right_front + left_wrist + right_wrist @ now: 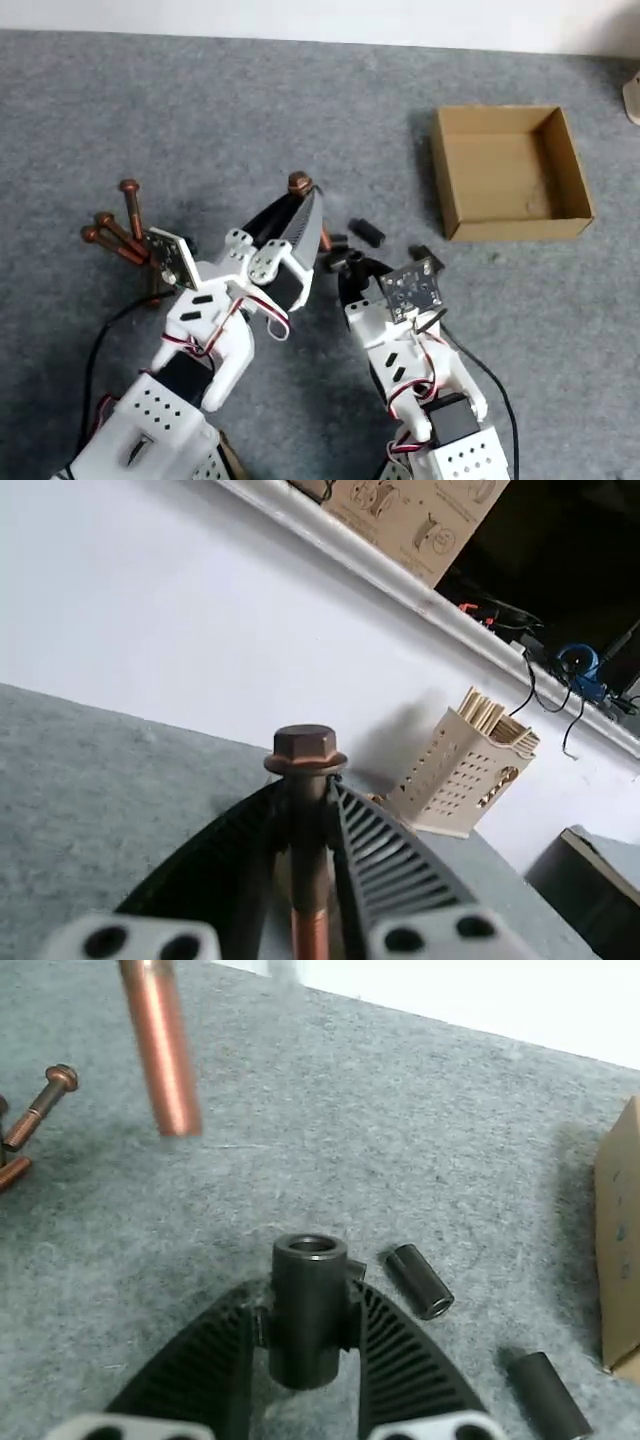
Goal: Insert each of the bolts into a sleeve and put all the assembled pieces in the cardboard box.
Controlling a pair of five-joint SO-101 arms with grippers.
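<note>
The fingers (390, 855) of the left gripper (308, 790) are drawn in tight on the shank of a copper bolt (305, 752), one black ribbed finger on each side. The hexagonal head stands just past the fingertips. The right gripper (308, 1298) is likewise closed, its fingers (400, 1355) narrowed on a black sleeve (308, 1305) clamped between them. The sleeve stands upright with its open bore facing up. In the right wrist view the free end of the held bolt's shank hangs above the grey felt table (300, 90). It is off to one side of the gripped sleeve and not touching it. From the high view the two grippers sit near each other at the middle of the table, the left one tilted with the bolt head at its far tip. Three loose sleeves (420, 1280) lie on their sides on the felt just beyond the right gripper. Several loose bolts (112, 228) lie in a cluster on the left arm's side, close to that arm's wrist. The cardboard box (515, 230) sits open-topped, well apart from both grippers, toward the far side of the table on the right arm's side.
</note>
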